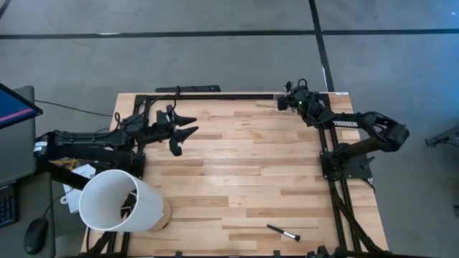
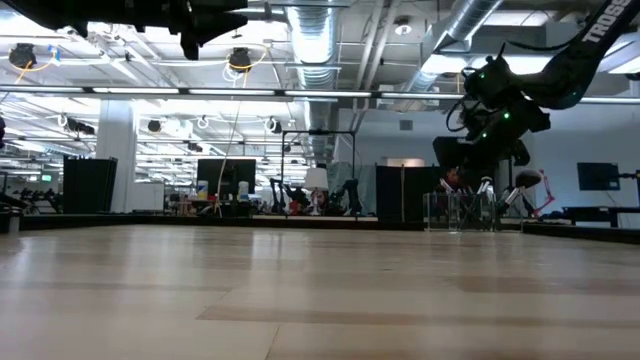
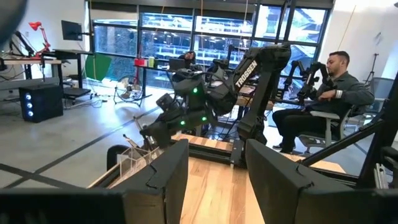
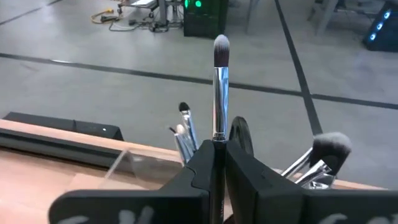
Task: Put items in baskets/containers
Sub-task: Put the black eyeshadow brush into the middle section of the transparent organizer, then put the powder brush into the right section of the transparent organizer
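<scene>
Right tool [image 4: 217, 163] clamped on a light, stiff, slippery brush [image 4: 221, 87] above the clear holder [image 2: 462, 212]. Best gripped mid-handle, never by soft bristles. Left tool [image 1: 188, 126] apart, idle over the table [image 1: 244, 179].

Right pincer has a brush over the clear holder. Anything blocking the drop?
Nothing solid that shows. The right pincer grips a brush upright above the clear holder; only the brushes already inside crowd it.

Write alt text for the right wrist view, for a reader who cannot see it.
The right gripper is shut on a makeup brush, held upright with its pale-tipped bristles pointing up. Just beyond the fingers, more brushes stand in a clear holder at the table's edge, with grey floor behind.
</scene>
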